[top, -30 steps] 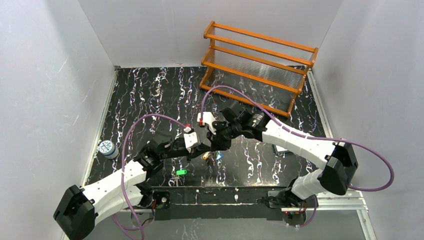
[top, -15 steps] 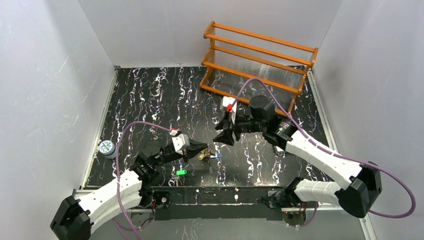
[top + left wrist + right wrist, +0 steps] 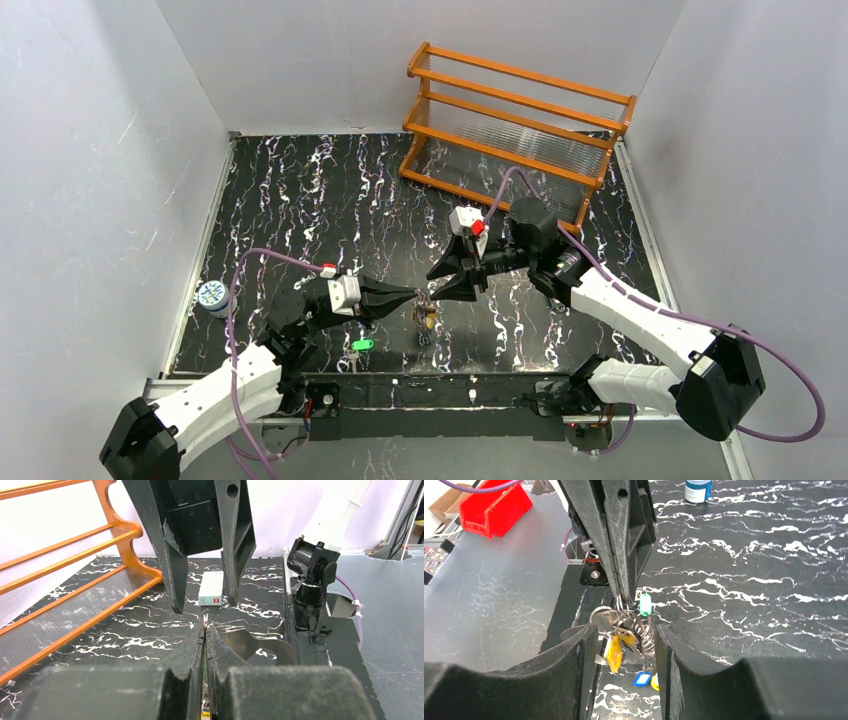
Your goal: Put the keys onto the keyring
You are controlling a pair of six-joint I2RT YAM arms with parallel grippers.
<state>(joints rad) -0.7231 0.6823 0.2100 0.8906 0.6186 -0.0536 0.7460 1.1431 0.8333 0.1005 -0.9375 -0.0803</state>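
Observation:
My left gripper (image 3: 411, 294) (image 3: 205, 628) is shut on the keyring (image 3: 645, 632), a pale wire loop whose end shows past its fingertips. A bunch of keys (image 3: 426, 320) hangs from it: a yellow-headed key (image 3: 614, 653), plain metal keys, and a blue tag (image 3: 641, 679) lower down. My right gripper (image 3: 452, 281) (image 3: 625, 630) faces the left one. It is open, with one finger on each side of the hanging bunch. A green-headed key (image 3: 362, 344) (image 3: 644, 605) lies loose on the table near the left arm.
An orange wooden rack (image 3: 520, 130) stands at the back right. A small blue-white can (image 3: 212, 297) sits by the left wall. A small white box (image 3: 210, 588) lies on the table beyond the right gripper. The table's near edge is in front of the keys.
My right gripper opened and rose, and is now around the bunch. My left gripper rose with the keyring still held.

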